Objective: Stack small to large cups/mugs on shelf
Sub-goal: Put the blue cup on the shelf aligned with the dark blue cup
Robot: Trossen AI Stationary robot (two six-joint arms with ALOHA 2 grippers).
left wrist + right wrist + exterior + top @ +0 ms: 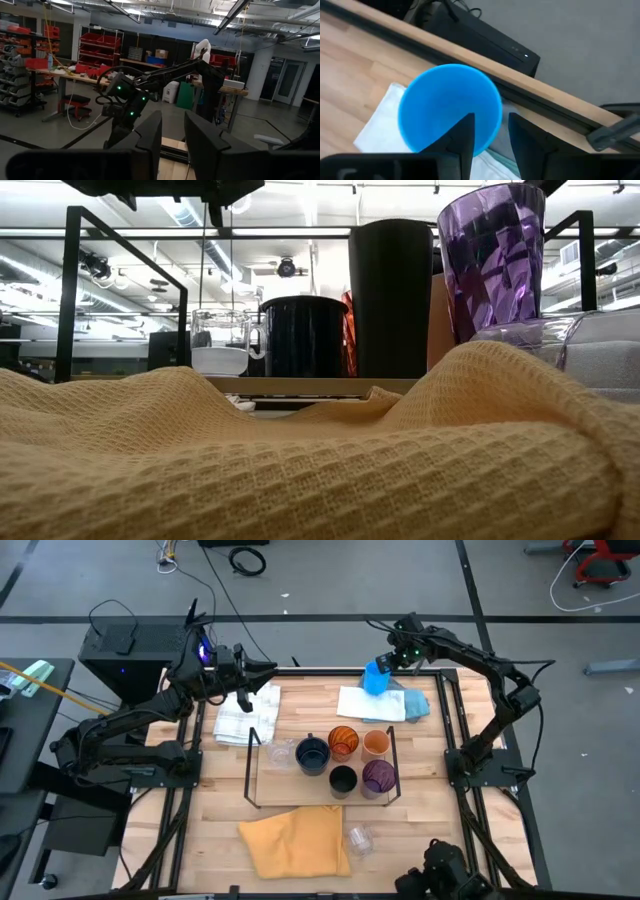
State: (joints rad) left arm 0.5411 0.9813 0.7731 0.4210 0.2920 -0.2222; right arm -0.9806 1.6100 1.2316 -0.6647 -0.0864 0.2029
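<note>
The shelf (252,765), a light-wood board in a black wire frame, bears a clear glass (278,753), a navy mug (312,753), two orange cups (343,741) (376,744), a black cup (343,780) and a purple cup (379,777), all standing upright. Another clear glass (360,838) lies on the table near the front. My right gripper (388,664) is part open at the bright blue mug (374,678) by the table's far edge. My left gripper (262,668) hovers open and empty above the far left, over a white cloth (245,710). My right gripper straddles the blue mug's rim wall (495,120), one finger (462,135) inside the mug and the other (522,135) outside. The fingers come from above, pointing down. The mug stands upright, mouth up, at the far edge of a white cloth (380,125).
A yellow waffle cloth (295,840) lies at the table's near side and fills the low view's foreground (300,460). A white cloth (368,703) and a pale blue cloth (415,703) lie behind the shelf. The shelf's upright wire loops (70,290) stand at its ends.
</note>
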